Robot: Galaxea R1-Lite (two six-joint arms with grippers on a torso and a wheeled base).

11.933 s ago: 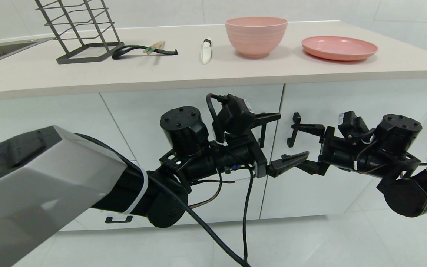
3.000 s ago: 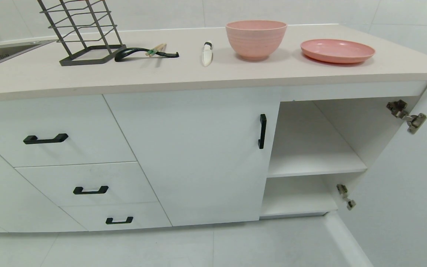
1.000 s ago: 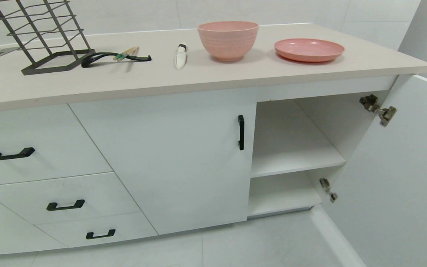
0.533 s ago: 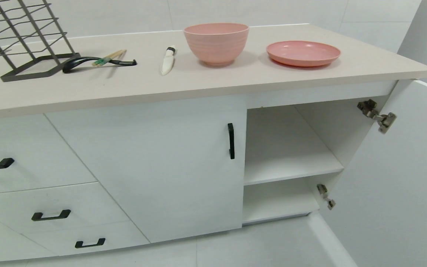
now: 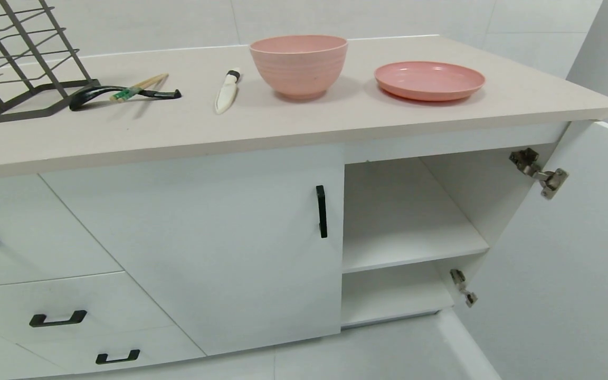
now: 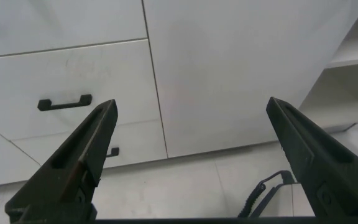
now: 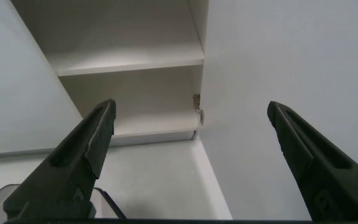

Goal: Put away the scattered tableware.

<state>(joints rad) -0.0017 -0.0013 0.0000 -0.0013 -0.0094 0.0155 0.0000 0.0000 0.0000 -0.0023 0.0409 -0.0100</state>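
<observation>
You'll find the pink bowl (image 5: 298,66) on the surface (image 5: 335,124), the plate (image 5: 429,80) near its right, and the knife (image 5: 226,92) and chopsticks (image 5: 138,87) to its left. Your left gripper (image 6: 190,106) and right gripper (image 7: 191,106) are spread wide, holding nothing.

**Pink ware on beige, black trim on white**

On my head feed, the bowl (image 5: 298,63) at upper centre is soft pink, with faint ringed ridges around its wall. The plate (image 5: 429,79) to its right is the same pink, but plain. The knife (image 5: 226,91) is cream with a black band. The chopsticks (image 5: 138,87) are pale wood with a green section, and the curved utensil (image 5: 119,94) is black. At upper left, the wire rack (image 5: 19,58) is dark grey. I read the countertop (image 5: 335,119) as beige, the cabinet door (image 5: 203,237) as white, its handle (image 5: 321,211) as black, and the hinge (image 5: 539,171) as dull silver. On my wrist feeds, the left gripper (image 6: 191,104) and right gripper (image 7: 190,104) are near black.
</observation>
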